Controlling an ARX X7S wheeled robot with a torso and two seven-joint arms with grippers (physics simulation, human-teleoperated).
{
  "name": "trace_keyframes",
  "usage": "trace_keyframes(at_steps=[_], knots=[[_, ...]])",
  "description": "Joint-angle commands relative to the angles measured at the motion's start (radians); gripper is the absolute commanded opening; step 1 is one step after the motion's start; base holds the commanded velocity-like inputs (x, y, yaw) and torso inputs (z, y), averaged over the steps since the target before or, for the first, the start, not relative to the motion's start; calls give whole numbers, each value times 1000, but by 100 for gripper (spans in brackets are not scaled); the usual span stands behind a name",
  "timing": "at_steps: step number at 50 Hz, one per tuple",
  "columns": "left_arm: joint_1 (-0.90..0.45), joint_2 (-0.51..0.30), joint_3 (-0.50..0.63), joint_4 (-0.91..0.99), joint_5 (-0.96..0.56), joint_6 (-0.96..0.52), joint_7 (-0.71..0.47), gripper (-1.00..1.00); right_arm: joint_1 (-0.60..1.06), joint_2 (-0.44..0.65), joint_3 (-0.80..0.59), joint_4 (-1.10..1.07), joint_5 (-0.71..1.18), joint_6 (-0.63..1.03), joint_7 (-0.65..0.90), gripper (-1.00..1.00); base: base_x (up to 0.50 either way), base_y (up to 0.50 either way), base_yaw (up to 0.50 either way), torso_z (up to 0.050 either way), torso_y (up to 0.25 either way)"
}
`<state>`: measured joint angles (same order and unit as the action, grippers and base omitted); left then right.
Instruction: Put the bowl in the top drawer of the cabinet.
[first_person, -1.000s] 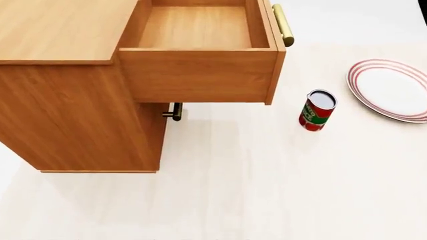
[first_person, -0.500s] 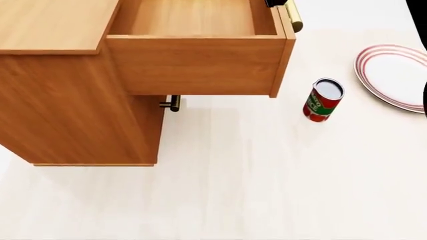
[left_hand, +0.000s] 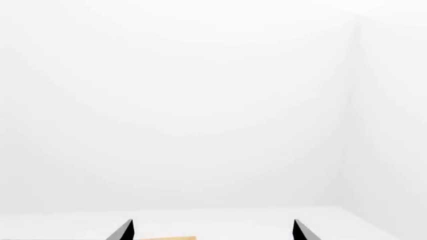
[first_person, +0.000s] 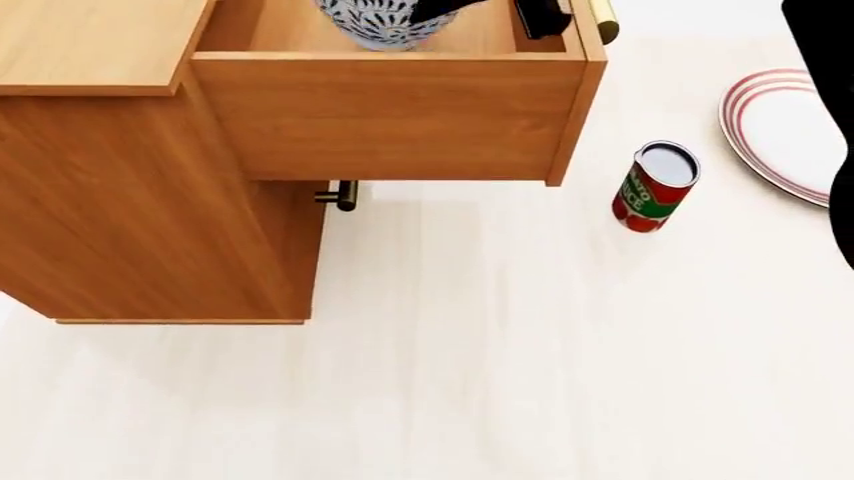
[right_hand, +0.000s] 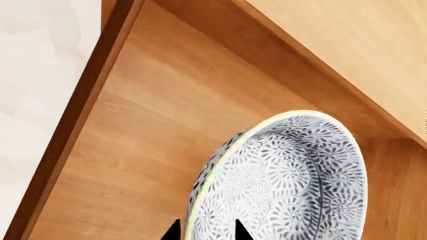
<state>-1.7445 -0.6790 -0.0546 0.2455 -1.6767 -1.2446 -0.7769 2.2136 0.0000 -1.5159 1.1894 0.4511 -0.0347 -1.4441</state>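
A pale wood-grain floor (first_person: 507, 380) carries the cabinet (first_person: 120, 190). Its top drawer (first_person: 387, 115) stands pulled out, and the bowl (right_hand: 287, 185) hangs inside it, its rim clamped between the right gripper (right_hand: 205, 231) fingers. The left gripper (left_hand: 210, 231) fingers are spread apart, holding nothing.

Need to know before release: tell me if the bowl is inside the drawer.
Inside. The bowl hangs within the open drawer, right gripper pinching its rim; whether it touches the floor, cannot tell.
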Motion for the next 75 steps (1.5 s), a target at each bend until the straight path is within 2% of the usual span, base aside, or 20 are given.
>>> trace_keyframes(at_steps=[1,37,53,64,66,69,75], knots=[[3,-2,2,-1,-8,12,-9,100,0,0,8,-6,-6,9,4,100,0,0,0,0,0],[5,-12,16,-1,-15,33,4,100,60,0,20,21,12,26,-7,100,0,0,0,0,28],[6,-15,20,-6,-30,42,9,100,72,0,43,67,21,24,-27,100,0,0,0,0,153],[7,-16,23,-15,-53,48,8,100,86,12,130,116,34,-13,9,100,0,0,0,-2,204],[9,-15,22,-17,-60,51,3,100,80,48,145,48,47,-1,43,100,0,0,0,-3,223],[10,-15,22,-21,-71,54,-5,100,67,201,157,-296,87,157,163,100,0,0,0,-3,223],[11,-15,22,-26,-84,59,-4,100,53,349,190,-595,137,285,294,100,0,0,0,-3,222]])
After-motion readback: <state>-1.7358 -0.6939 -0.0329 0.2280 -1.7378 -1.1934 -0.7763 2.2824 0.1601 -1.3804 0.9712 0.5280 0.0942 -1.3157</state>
